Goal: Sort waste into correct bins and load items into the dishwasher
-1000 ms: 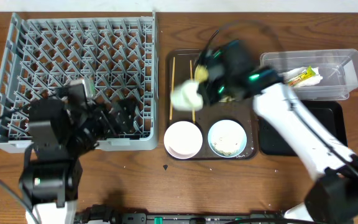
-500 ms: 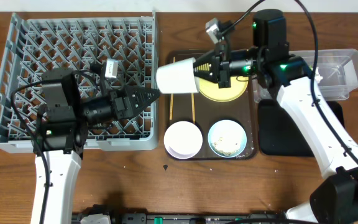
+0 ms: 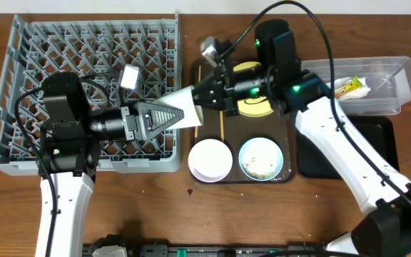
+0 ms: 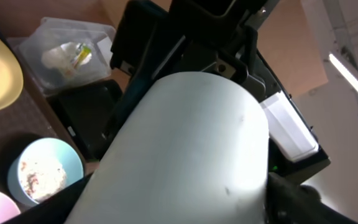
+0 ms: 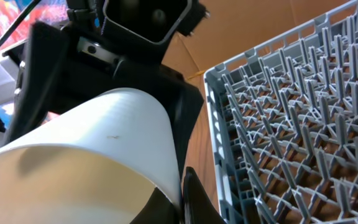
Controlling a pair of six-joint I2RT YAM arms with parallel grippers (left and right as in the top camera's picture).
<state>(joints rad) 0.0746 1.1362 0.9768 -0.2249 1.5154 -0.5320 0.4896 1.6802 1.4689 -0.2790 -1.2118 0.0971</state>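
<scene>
Between the grey rack (image 3: 20, 86) and the brown tray (image 3: 209, 132), at 9 o'clock from the yellow plate (image 3: 254, 108), the small white cup (image 3: 190, 113) hangs in the air. The right gripper (image 3: 203, 103) has its jaws clenched on the cup's rim. The left gripper (image 3: 170, 118) has its jaws around the cup; I cannot tell if they squeeze it.

**Four things on my wooden surface**

The brown wooden surface (image 3: 120, 207) before me carries four things directly. The grey dish rack (image 3: 6, 86) sits at the left. Just beside it, near the middle, lies the brown serving tray (image 3: 209, 132). At the right the clear tub (image 3: 391, 86) stands toward the back, with the black tray (image 3: 311, 158) just in front of it. A small dark speck (image 3: 190, 191) lies on bare wood near the serving tray's front left corner.
</scene>
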